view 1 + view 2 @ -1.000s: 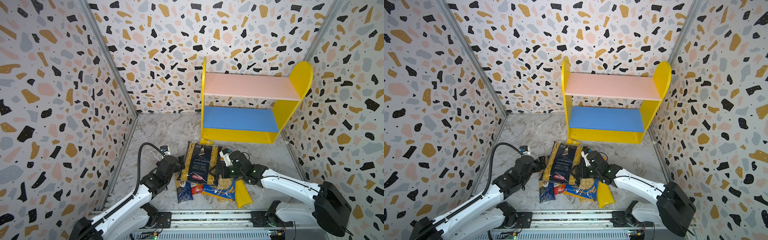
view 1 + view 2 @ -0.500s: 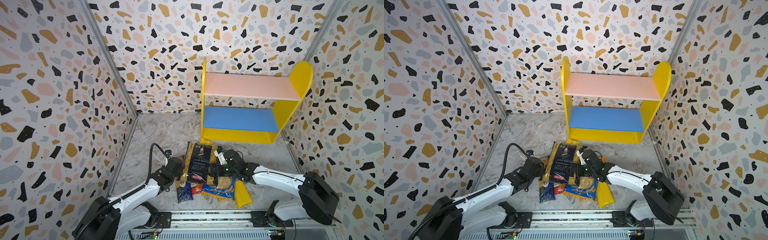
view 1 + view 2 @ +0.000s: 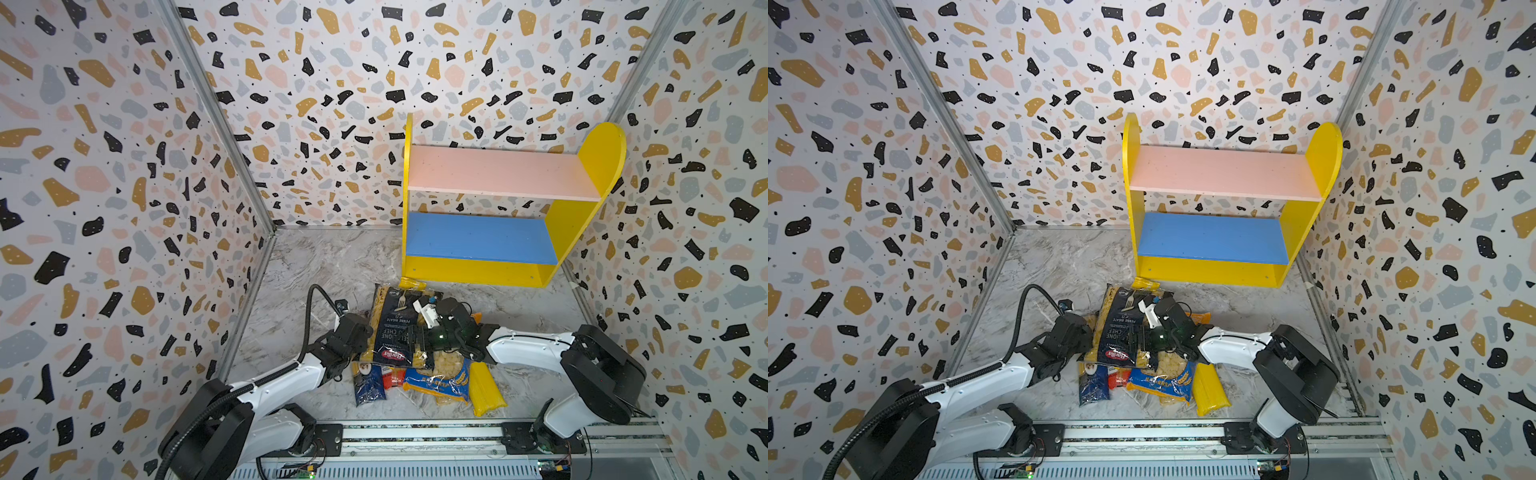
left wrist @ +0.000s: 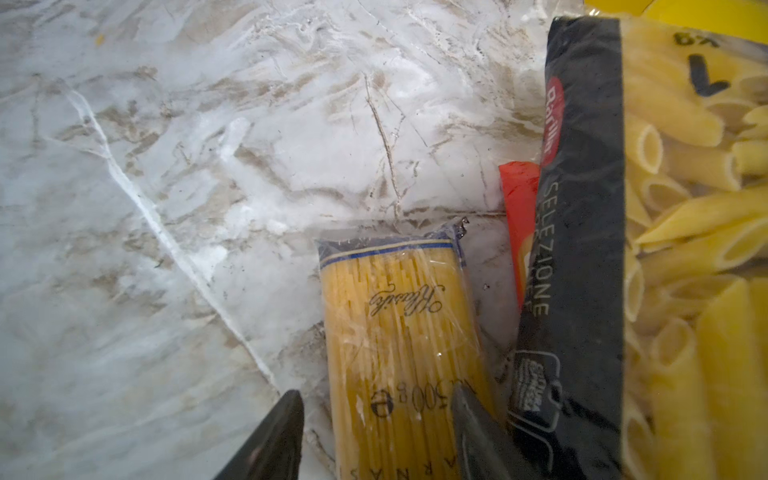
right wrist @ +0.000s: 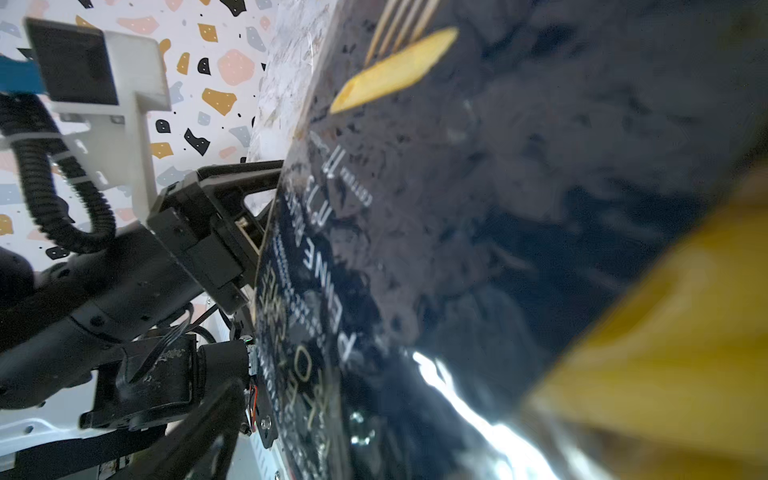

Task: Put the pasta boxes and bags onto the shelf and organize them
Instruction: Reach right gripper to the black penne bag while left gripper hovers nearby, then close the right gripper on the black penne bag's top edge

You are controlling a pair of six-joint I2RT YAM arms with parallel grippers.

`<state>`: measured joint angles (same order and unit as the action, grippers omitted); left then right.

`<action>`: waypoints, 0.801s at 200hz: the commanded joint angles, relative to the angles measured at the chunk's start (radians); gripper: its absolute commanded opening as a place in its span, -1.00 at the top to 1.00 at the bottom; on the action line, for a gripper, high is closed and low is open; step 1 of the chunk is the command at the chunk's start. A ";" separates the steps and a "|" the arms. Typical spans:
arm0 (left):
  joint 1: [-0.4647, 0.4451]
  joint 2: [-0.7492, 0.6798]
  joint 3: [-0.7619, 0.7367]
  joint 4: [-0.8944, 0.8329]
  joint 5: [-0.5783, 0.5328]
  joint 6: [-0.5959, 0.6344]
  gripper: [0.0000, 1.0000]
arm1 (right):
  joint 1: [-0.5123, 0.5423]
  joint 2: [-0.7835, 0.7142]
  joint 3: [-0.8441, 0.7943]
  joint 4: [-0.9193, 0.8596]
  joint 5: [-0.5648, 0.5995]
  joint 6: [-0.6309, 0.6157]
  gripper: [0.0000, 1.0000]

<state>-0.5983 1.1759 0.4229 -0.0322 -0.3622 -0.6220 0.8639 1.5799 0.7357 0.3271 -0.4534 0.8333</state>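
The pasta packs lie heaped on the marble floor in front of the shelf point(image 3: 498, 174) point(image 3: 1225, 174), whose boards are bare. On top lies the navy penne bag point(image 3: 395, 324) point(image 3: 1119, 328) point(image 4: 582, 208) point(image 5: 457, 208). My left gripper point(image 3: 362, 338) point(image 4: 376, 399) is low at the bag's left edge, closing on a blue-ended spaghetti pack point(image 4: 399, 332) beside the red pack point(image 4: 519, 216). My right gripper point(image 3: 415, 338) point(image 3: 1138, 338) stands open over the bag's right half. The right wrist view is too close to the bag for both jaws to show.
The blue-orange bag point(image 3: 436, 380), a yellow spaghetti pack point(image 3: 486, 390), the red pack point(image 3: 395, 378) and a slim navy end point(image 3: 365, 386) stick out at the pile's near side. Another yellow end point(image 3: 411, 284) touches the shelf base. Speckled walls close in on three sides.
The left gripper slid in under the navy bag's left edge and began closing on the spaghetti pack. The right gripper moved left over the bag and stayed open.
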 commanded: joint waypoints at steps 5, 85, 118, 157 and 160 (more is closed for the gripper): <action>-0.004 0.033 -0.006 0.023 0.047 0.021 -0.12 | 0.024 0.058 0.026 0.036 -0.069 0.010 -0.98; -0.005 0.031 0.005 0.014 0.062 0.016 -0.12 | 0.026 0.082 0.019 0.073 -0.073 0.001 -0.98; -0.008 0.021 -0.004 0.021 0.079 0.012 -0.12 | 0.026 0.123 0.018 0.133 -0.088 0.023 -0.97; -0.011 -0.003 -0.010 0.011 0.084 0.008 -0.10 | 0.026 0.171 0.016 0.201 -0.128 0.057 -0.91; -0.011 -0.006 -0.011 0.009 0.084 0.008 -0.11 | 0.026 0.173 0.016 0.203 -0.128 0.058 -0.89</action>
<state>-0.5938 1.1877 0.4232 -0.0231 -0.3519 -0.6170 0.8642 1.6775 0.7528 0.4694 -0.5240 0.8772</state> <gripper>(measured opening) 0.553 0.962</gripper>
